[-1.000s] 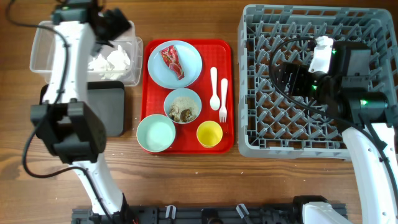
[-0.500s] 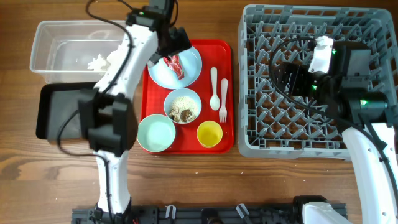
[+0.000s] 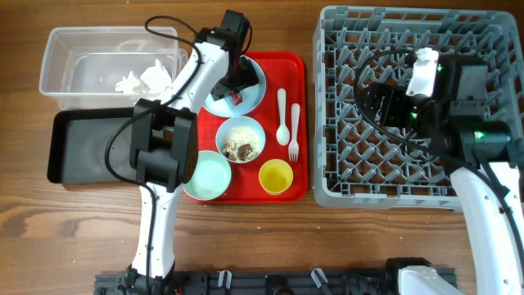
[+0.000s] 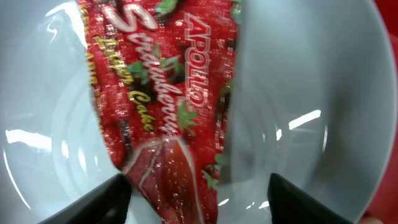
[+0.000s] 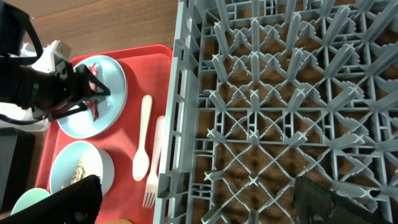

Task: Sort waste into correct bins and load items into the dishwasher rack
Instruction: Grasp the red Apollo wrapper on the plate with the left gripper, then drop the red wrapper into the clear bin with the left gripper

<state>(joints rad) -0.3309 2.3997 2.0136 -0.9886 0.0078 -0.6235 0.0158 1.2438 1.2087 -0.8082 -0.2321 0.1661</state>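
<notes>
Overhead, your left end effector [image 3: 236, 85] hovers over the light blue plate [image 3: 256, 85] at the red tray's [image 3: 300, 98] 11 o'clock; in the left wrist view it is spread wide astride the red-and-white wrapper [image 4: 165, 112], where a shallow close may slip off the glossy film; in the right wrist view, your right end effector [image 5: 202, 205] gapes empty over the dishwasher rack [image 5: 280, 93].

Overhead view looks straight down on the whole bench [image 3: 246, 221]. Left wrist view sits very close above the wrapper [image 4: 168, 112] on the plate [image 4: 311, 93], facing down. Right wrist view stands higher over the rack [image 5: 280, 112], taking in the red tray [image 5: 149, 65]; it shares that plate.
</notes>
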